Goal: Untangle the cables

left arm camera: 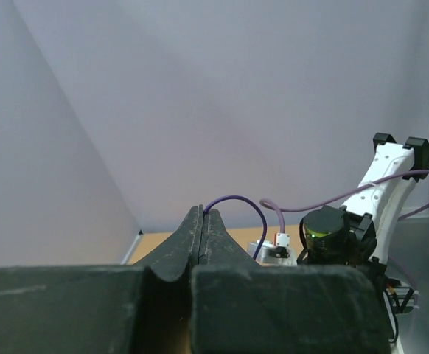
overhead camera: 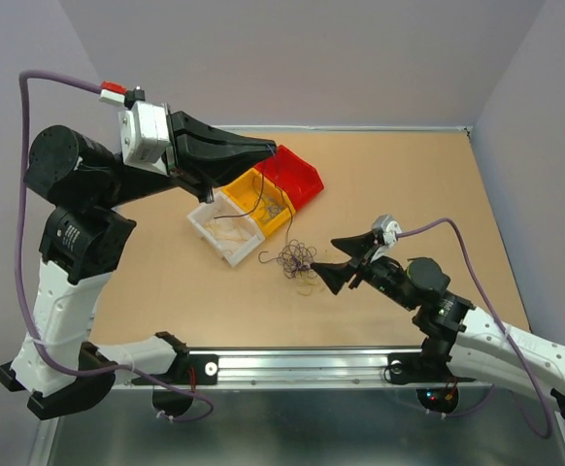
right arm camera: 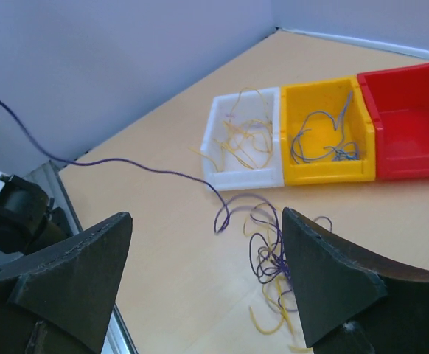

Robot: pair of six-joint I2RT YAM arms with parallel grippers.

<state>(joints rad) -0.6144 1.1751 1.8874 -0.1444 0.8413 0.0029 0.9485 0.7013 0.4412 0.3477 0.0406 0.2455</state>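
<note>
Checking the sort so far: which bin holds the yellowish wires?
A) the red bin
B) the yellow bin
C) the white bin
C: in the right wrist view the yellowish wires lie in the white bin, while the yellow bin holds darker bluish wires.

Bright, even, diffuse light; shadows faint, soft on table [overhead camera: 409,184]; left hand [left arm camera: 202,215] close-up blurred, dark.
</note>
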